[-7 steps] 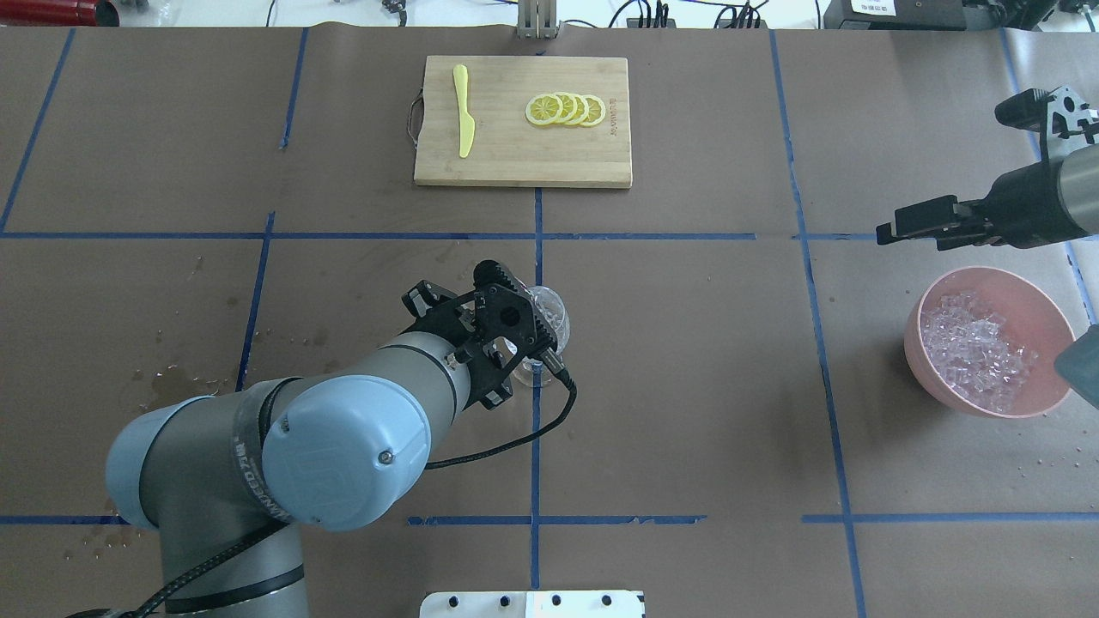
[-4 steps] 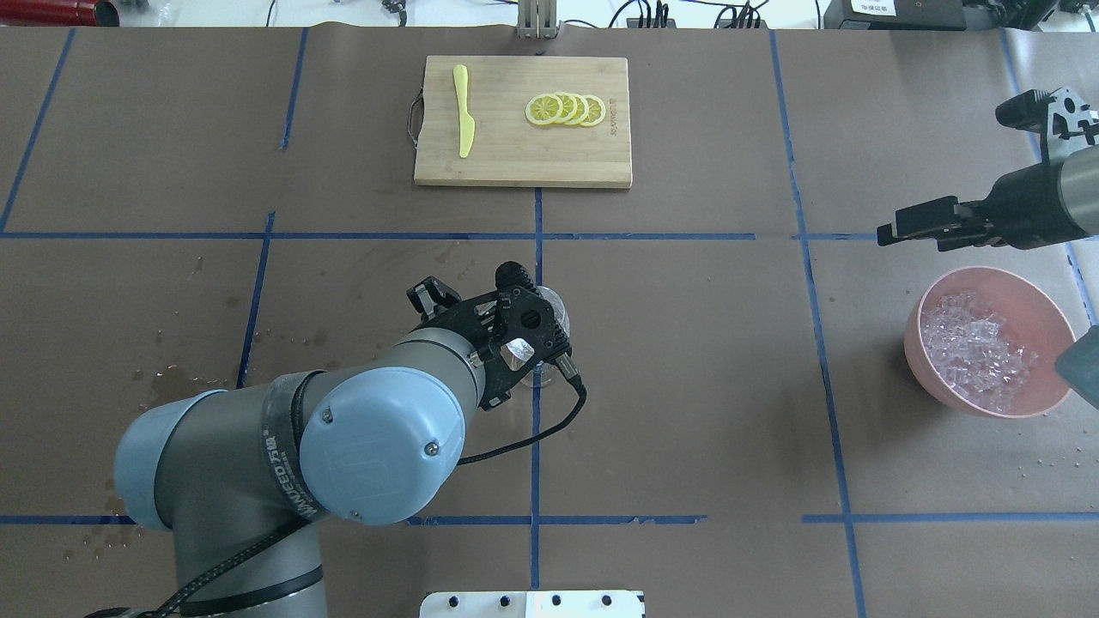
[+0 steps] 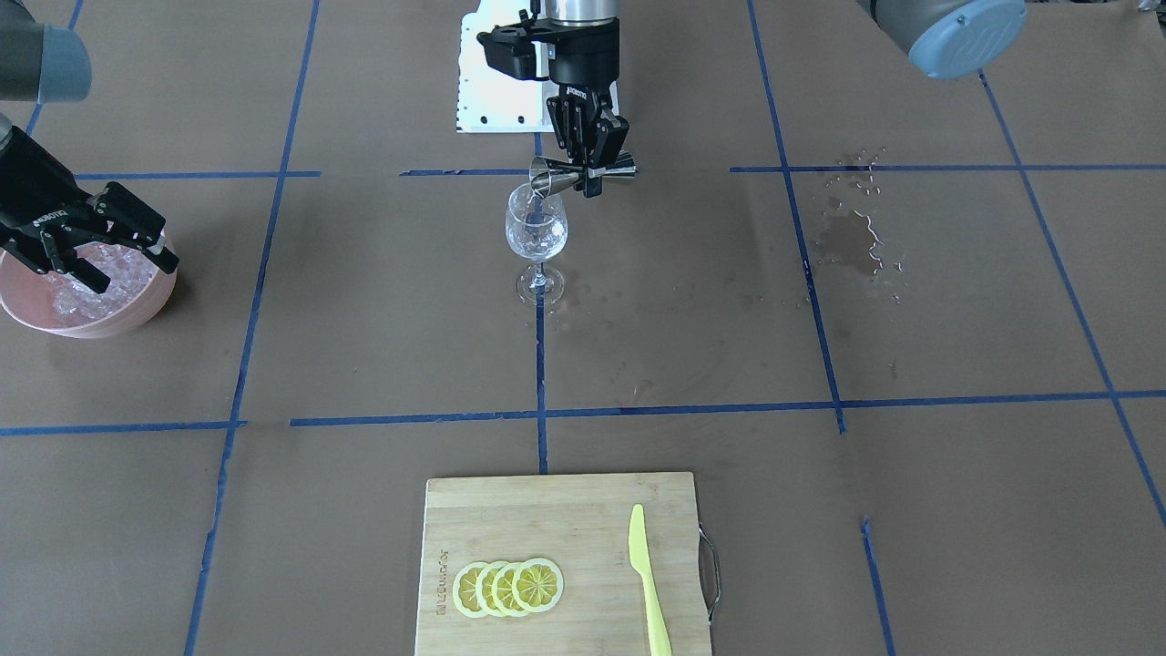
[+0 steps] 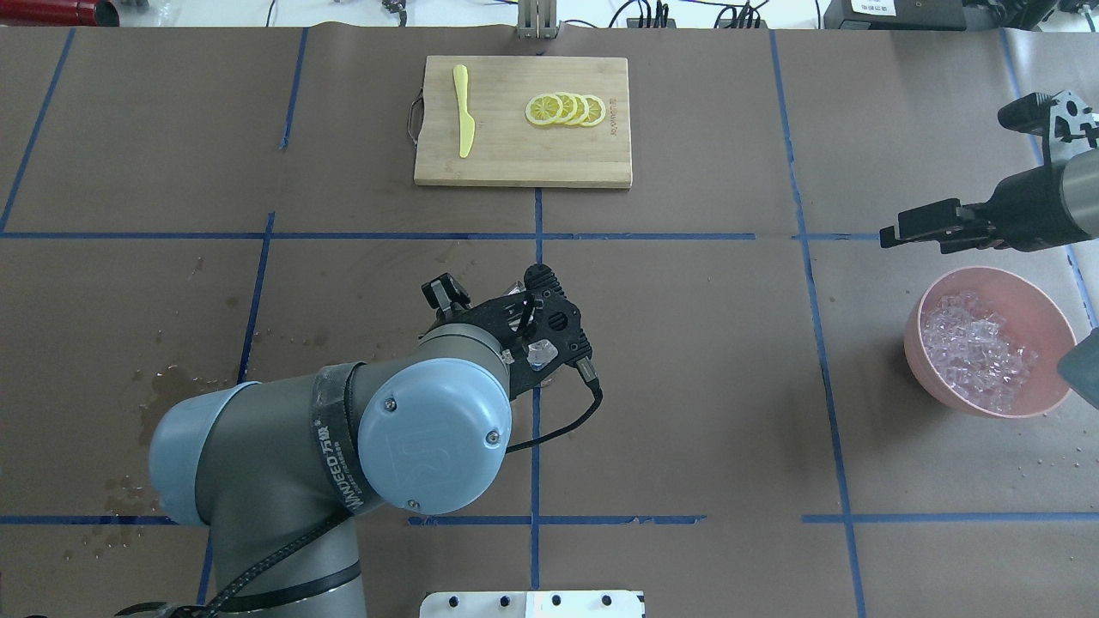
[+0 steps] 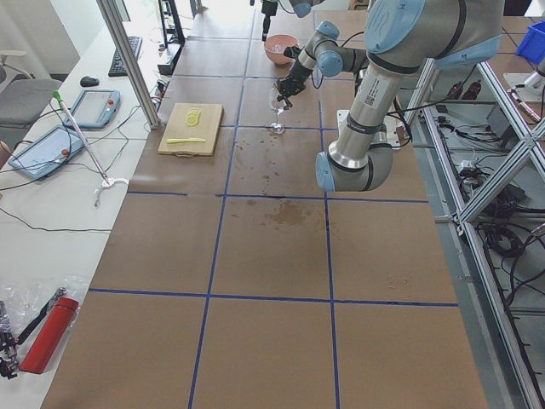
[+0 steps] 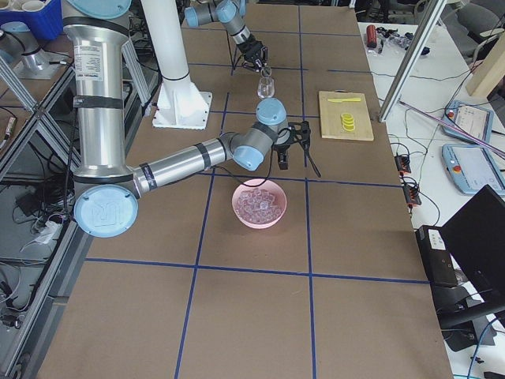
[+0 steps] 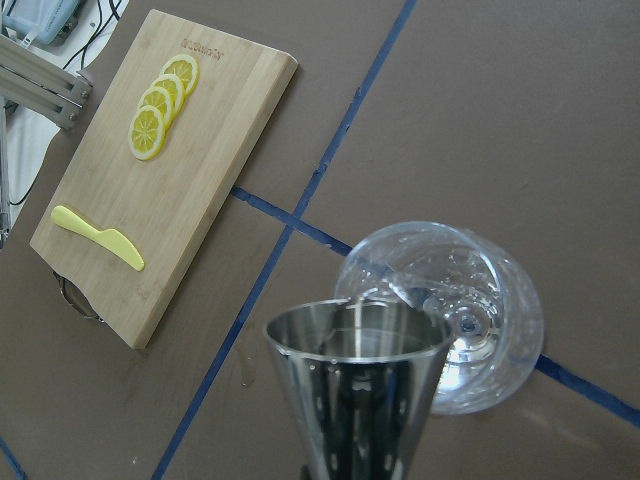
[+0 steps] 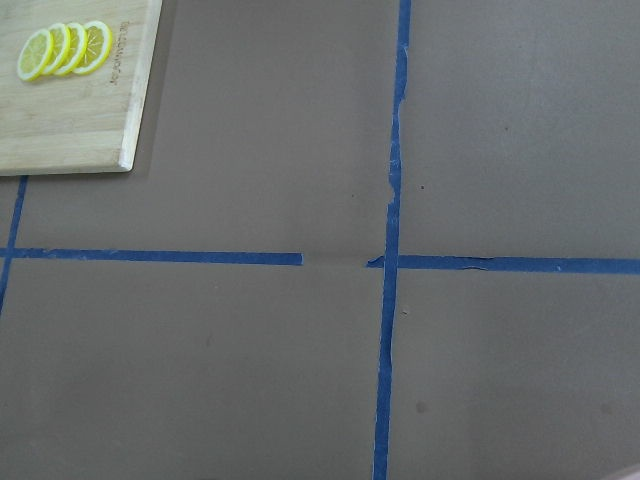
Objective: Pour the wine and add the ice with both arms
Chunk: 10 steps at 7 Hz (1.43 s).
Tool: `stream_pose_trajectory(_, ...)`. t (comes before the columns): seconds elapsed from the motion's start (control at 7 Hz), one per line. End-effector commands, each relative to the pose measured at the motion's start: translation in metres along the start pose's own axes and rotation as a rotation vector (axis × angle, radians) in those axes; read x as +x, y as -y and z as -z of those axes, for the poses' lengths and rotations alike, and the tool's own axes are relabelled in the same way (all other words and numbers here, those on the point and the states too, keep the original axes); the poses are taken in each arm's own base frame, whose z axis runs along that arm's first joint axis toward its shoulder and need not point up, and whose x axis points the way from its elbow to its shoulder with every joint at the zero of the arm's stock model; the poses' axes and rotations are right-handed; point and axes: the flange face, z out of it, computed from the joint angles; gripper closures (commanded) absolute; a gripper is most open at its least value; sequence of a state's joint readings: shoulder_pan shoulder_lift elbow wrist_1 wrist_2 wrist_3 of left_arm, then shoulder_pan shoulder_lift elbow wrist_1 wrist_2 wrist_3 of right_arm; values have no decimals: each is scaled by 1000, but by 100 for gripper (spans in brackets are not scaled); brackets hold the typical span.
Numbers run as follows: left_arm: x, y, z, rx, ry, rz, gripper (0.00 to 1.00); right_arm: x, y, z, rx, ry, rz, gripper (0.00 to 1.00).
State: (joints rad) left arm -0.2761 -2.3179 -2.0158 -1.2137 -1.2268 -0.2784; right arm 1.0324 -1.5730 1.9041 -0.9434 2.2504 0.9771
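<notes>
left gripper [image 3: 590,169] pinches steel jigger [image 3: 549,179] at its waist, tipped sideways, mouth at wine glass [image 3: 536,232] rim | wine [image 3: 536,244] glints inside the glass (barely visible), mid-table | right gripper [image 4: 890,229] fingers spread, holding nothing, raised at 11 o'clock of pink bowl [image 4: 1035,296] | ice [image 4: 974,348] heaped in the bowl, 3 o'clock of the glass (overhead view)
</notes>
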Motion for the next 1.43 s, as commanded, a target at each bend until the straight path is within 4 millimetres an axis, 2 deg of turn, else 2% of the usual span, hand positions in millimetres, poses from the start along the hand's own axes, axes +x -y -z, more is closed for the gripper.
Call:
stream_pose_trajectory(0.0,1,0,-2,-21,7,-21,100,2,0,-1,-2,-3,-1,0)
stream_pose_trajectory(0.29,-5,0,6,0,2,-2,100,5,-1,-2,-3,-8,-2,0)
stream_pose_trajectory(0.57,-41,-3,36,68,12,79,100,23,-8,-3,7,-46,-22,0)
stream_pose_trajectory(0.86,-52,-33,19,104,9,259,100,45,-20,-3,7,-89,-45,0)
stream_pose_trajectory(1.14,-58,-71,-8,167,-21,500,100,66,-34,4,-9,-112,-74,0)
stream_pose_trajectory(1.29,-63,-91,-13,184,-38,624,100,72,-39,4,-18,-120,-81,0)
